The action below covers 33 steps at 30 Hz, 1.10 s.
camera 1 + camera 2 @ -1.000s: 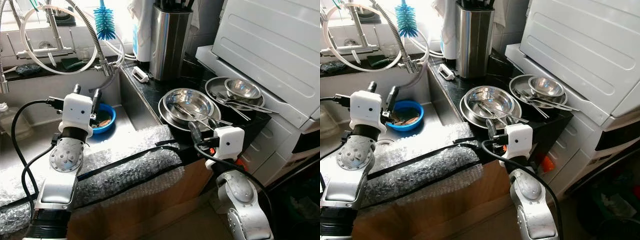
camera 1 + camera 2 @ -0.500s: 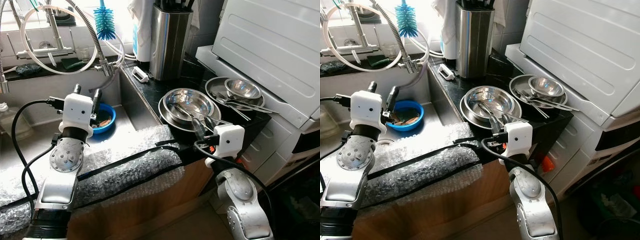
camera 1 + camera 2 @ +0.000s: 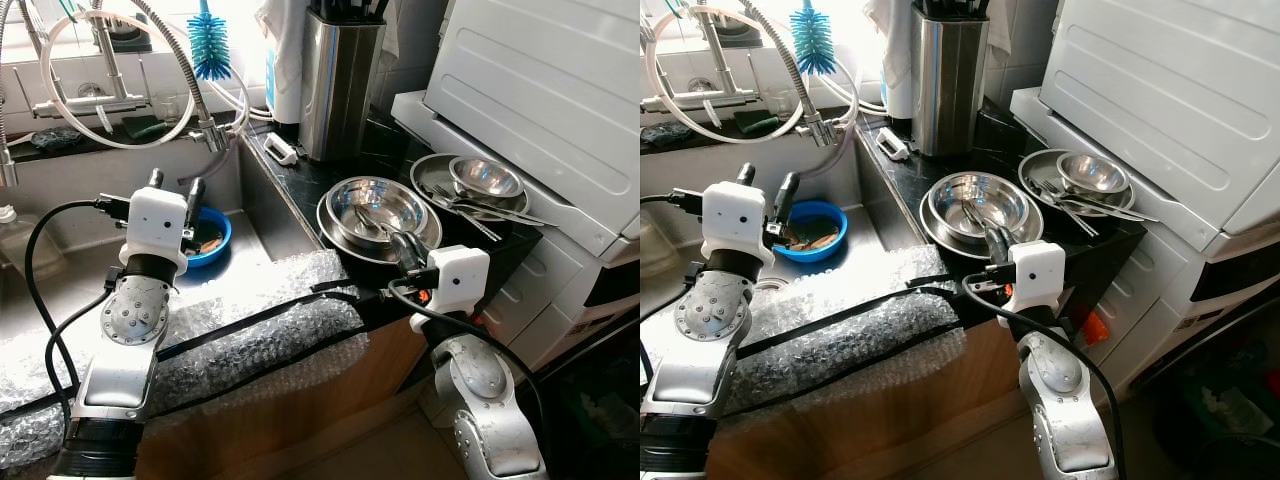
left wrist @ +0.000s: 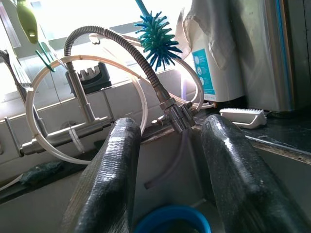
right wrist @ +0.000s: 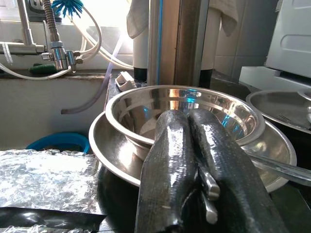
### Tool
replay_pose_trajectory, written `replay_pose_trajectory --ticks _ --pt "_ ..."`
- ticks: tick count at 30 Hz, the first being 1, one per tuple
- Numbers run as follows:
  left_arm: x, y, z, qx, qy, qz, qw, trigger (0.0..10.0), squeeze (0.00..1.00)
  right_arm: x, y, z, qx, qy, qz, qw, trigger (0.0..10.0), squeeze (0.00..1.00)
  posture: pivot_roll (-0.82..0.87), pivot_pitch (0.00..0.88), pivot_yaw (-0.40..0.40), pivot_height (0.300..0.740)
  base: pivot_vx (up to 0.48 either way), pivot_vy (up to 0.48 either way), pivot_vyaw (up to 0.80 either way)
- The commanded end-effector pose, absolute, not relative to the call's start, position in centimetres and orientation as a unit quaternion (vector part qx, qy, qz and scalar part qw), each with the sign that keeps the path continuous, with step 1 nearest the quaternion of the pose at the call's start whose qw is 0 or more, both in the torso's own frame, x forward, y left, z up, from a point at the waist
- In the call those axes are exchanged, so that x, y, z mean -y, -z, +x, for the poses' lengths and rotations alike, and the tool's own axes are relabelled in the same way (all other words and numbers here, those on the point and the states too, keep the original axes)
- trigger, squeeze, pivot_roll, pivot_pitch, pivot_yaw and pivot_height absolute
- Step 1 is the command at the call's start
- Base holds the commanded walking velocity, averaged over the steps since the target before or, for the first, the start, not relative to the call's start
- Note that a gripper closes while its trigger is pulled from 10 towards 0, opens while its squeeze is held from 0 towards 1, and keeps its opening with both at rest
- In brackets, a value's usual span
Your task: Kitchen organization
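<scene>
Gripping the cutlery in the steel bowl [image 3: 378, 203] on the tabletop [image 3: 300, 190], right gripper [image 3: 405, 245] holds its fingers together at the bowl's 6 o'clock rim. Left gripper [image 3: 172, 186], fingers apart, hovers over the sink [image 3: 60, 275]. Next: lift the cutlery out of the bowl.

Four steel dishes stand on the dark counter in two stacks: a deep steel bowl [image 3: 378, 203] nested in a wide shallow steel pan [image 3: 340, 238], and a small steel bowl [image 3: 486, 178] sitting in a second steel pan [image 3: 428, 170]. There is one blue bowl [image 3: 211, 236] in the sink, one blue bottle brush [image 3: 208, 45], one steel knife block [image 3: 340, 82], one small white scrub brush [image 3: 279, 150], and one coiled spray faucet [image 3: 190, 85]. Several pieces of cutlery lie across the bowls, their exact count unclear, and two robot grippers show, the left gripper [image 3: 172, 187] and the right gripper [image 3: 407, 247].
</scene>
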State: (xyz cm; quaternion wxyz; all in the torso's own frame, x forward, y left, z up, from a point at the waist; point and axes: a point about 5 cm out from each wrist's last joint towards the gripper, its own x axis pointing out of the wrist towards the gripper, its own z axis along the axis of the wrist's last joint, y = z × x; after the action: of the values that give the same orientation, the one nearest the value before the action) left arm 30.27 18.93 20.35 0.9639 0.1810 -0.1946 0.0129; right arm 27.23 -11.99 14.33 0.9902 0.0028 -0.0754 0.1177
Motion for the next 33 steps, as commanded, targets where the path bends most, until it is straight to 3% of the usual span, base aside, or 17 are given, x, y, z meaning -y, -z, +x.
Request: replay_pose_trajectory --ticks 1,17,18,19,20,24,29,33 --pt "-18.7 -20.6 30.4 0.203 -0.012 0.19 0.96 10.0 0.0 12.3 -14.9 27.5 0.087 -0.111 0.003 0.99 0.0 0.0 -0.06 0.0 -0.112 0.74 0.0 0.0 0.0" --pt "-18.8 -21.1 30.4 0.213 -0.021 0.187 0.959 10.0 0.0 11.5 -18.3 28.0 0.15 -0.122 0.01 0.981 0.0 0.0 -0.05 0.0 -0.113 0.74 0.0 0.0 0.0" --pt "-18.9 -21.3 30.4 0.216 -0.022 0.186 0.958 10.0 0.0 11.4 -19.1 28.1 0.161 -0.123 0.011 0.979 1.5 0.0 -0.06 0.0 -0.113 0.74 0.0 0.0 0.0" --pt "-18.9 -21.3 30.4 0.216 -0.022 0.186 0.958 10.0 0.0 11.4 -19.1 28.1 0.161 -0.123 0.011 0.979 1.5 0.0 -0.06 0.0 -0.113 0.74 0.0 0.0 0.0" --pt "-18.8 -21.5 30.4 0.219 -0.023 0.184 0.958 10.0 0.0 11.3 -19.9 28.2 0.174 -0.124 0.015 0.977 10.0 0.0 -0.06 0.0 -0.113 0.74 0.0 0.0 0.0" --pt "-18.8 -22.0 30.5 0.225 -0.024 0.18 0.957 10.0 0.0 11.2 -21.8 28.5 0.203 -0.128 0.019 0.971 10.0 0.0 -0.06 0.0 -0.113 0.74 0.0 0.0 0.0" --pt "-19.4 -23.0 30.7 0.232 -0.04 0.138 0.962 10.0 0.0 11.5 -23.7 28.9 0.223 -0.132 0.088 0.962 10.0 0.0 -0.06 0.0 -0.114 0.74 0.0 0.0 0.0" --pt "-20.0 -23.5 30.9 0.224 -0.051 0.034 0.973 10.0 0.0 11.9 -23.4 29.3 0.196 -0.133 0.187 0.953 10.0 0.0 -0.05 0.0 -0.115 0.74 0.0 0.0 0.0"
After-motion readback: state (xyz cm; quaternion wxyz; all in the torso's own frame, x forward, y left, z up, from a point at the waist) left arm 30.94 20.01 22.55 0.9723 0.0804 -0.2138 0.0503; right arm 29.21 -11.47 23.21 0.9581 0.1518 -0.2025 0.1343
